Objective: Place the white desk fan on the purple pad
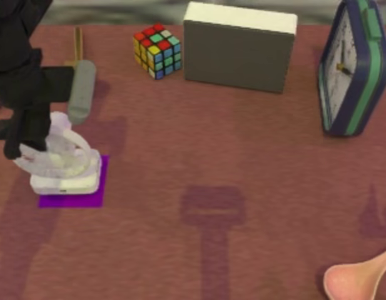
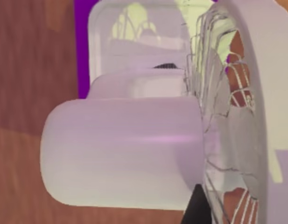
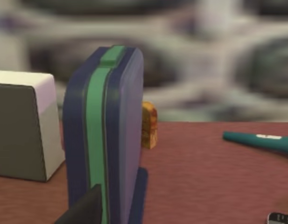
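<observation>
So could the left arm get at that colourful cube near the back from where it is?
Probably yes, though the Rubik's cube stands close beside the big grey box. But the left end effector is busy at the white desk fan.

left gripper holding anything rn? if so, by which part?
Cannot tell. The left gripper is at the white desk fan, near its cage, and the fan's base sits on the purple pad, but no view shows the fingers' contact.

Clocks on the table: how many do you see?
1. The blue-green clock stands at the table's far right, beside the grey box. Others may be hidden.
</observation>
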`<state>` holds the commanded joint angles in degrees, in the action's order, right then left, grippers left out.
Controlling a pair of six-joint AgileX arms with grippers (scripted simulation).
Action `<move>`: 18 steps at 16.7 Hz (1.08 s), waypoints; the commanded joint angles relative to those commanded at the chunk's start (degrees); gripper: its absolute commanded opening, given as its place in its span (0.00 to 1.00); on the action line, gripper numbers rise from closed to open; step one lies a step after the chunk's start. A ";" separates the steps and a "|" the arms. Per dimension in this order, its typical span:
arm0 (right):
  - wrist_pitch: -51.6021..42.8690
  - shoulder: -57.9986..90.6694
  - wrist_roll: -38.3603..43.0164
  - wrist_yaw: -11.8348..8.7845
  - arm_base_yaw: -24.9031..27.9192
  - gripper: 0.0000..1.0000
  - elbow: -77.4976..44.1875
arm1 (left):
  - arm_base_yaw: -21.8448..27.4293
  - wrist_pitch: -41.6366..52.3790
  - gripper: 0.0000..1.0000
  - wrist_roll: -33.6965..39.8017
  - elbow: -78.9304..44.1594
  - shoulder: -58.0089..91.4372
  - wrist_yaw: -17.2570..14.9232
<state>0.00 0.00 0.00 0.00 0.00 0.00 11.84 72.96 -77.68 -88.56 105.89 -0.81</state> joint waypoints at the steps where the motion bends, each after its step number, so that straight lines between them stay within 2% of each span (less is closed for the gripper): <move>1: 0.00 0.00 0.00 0.00 0.00 1.00 0.00 | 0.00 0.00 0.00 0.00 0.00 0.00 0.00; 14: 0.00 0.00 0.00 0.00 0.00 1.00 0.00 | 0.00 0.00 0.98 0.00 0.00 0.00 0.00; 18: 0.00 0.00 0.00 0.00 0.00 1.00 0.00 | 0.00 0.00 1.00 0.00 0.00 0.00 0.00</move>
<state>0.00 0.00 0.00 0.00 0.00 0.00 11.84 72.96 -77.68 -88.56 105.89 -0.81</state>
